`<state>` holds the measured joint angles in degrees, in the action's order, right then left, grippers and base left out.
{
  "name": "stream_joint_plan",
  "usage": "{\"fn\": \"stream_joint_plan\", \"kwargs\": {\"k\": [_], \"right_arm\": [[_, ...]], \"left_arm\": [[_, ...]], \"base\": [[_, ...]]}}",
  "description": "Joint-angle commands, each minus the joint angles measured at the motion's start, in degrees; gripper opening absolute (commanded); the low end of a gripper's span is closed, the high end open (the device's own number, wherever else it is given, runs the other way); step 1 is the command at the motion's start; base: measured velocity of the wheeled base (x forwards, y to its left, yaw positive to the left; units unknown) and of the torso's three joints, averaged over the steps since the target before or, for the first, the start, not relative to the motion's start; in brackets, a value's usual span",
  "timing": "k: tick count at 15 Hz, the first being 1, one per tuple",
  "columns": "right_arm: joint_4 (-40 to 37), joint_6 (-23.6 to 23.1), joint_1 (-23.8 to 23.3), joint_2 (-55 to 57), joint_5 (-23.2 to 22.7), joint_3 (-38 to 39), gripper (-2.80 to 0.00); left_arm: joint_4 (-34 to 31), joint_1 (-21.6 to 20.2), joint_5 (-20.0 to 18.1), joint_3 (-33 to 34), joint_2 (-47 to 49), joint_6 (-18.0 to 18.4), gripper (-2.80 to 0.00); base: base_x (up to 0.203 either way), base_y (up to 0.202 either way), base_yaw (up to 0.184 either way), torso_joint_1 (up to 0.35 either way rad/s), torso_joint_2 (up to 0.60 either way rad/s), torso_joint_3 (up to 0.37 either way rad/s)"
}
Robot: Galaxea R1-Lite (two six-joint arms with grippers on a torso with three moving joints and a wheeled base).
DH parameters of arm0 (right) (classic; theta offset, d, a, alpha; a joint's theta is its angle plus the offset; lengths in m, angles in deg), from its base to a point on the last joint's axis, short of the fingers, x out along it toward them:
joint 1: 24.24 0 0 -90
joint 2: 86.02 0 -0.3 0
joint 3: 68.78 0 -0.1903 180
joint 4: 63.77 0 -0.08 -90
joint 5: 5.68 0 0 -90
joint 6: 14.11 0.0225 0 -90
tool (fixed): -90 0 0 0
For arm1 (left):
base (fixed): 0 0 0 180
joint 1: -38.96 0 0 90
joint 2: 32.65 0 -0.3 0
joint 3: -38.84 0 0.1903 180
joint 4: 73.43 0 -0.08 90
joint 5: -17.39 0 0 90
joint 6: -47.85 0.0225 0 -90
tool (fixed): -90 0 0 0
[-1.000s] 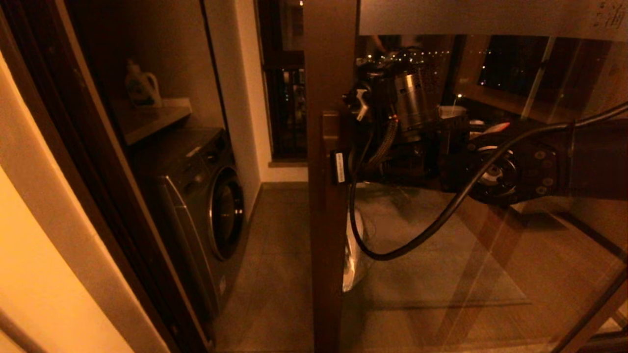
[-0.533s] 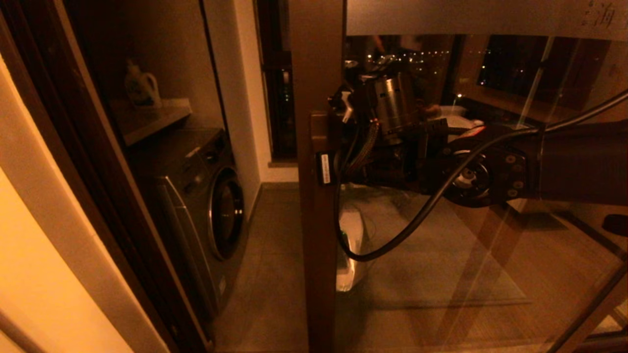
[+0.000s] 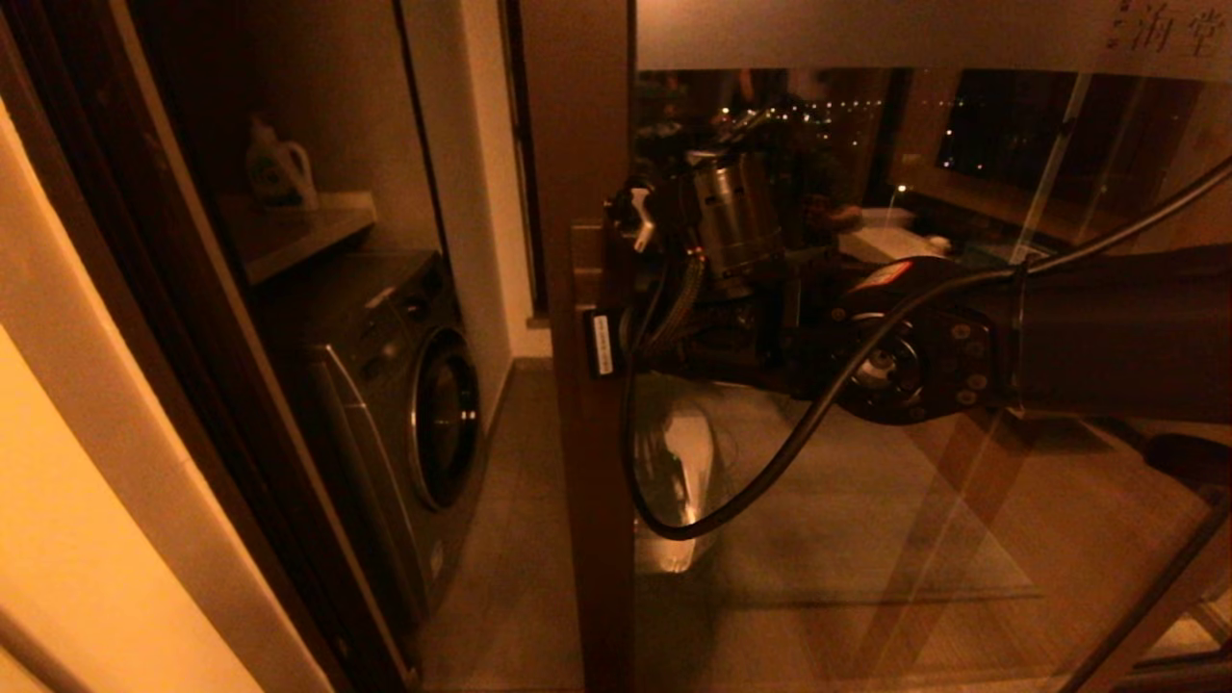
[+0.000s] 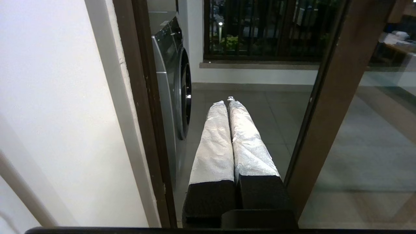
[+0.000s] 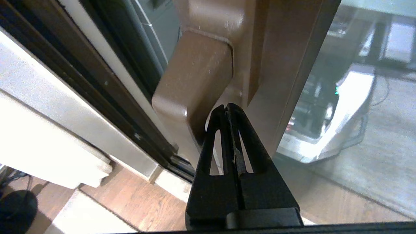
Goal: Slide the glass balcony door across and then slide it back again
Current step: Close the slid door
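The glass balcony door has a brown wooden stile and a frosted top band with dark characters. My right arm reaches across the glass from the right to the blocky wooden pull handle. In the right wrist view my right gripper is shut with nothing between its fingers, and its tips are tucked into the gap between the handle and the stile. My left gripper, wrapped in white, is shut and empty. It points through the opening, just left of the stile.
A washing machine stands left inside the balcony, under a shelf with a detergent bottle. The fixed dark jamb bounds the opening on the left. A dark window with railing bars is at the back.
The door stile and handle have slid leftward, narrowing the opening, and my right arm has travelled left with them. The characters on the frosted band have come further into view.
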<state>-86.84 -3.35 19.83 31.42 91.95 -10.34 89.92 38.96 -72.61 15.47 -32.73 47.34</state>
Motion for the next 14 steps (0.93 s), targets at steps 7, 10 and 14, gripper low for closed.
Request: {"fn": "stream_joint_plan", "kwargs": {"k": [7, 10, 14], "right_arm": [[-0.13, 0.48, 2.16, 2.26, 0.27, -2.44, -2.8], [-0.13, 0.57, 2.25, 2.72, 0.2, -2.97, -2.8], [-0.13, 0.84, 3.27, 4.95, 0.28, -5.64, -2.8]], "left_arm": [[0.05, 0.0, 0.0, 2.29, 0.07, -0.02, -2.8], [0.05, 0.0, 0.0, 2.29, 0.07, -0.02, -2.8], [0.05, 0.0, 0.0, 2.29, 0.07, -0.02, -2.8]], "base": [[0.0, 0.0, 0.0, 0.0, 0.0, 0.0], [0.0, 0.0, 0.0, 0.0, 0.0, 0.0], [0.0, 0.0, 0.0, 0.0, 0.0, 0.0]]}}
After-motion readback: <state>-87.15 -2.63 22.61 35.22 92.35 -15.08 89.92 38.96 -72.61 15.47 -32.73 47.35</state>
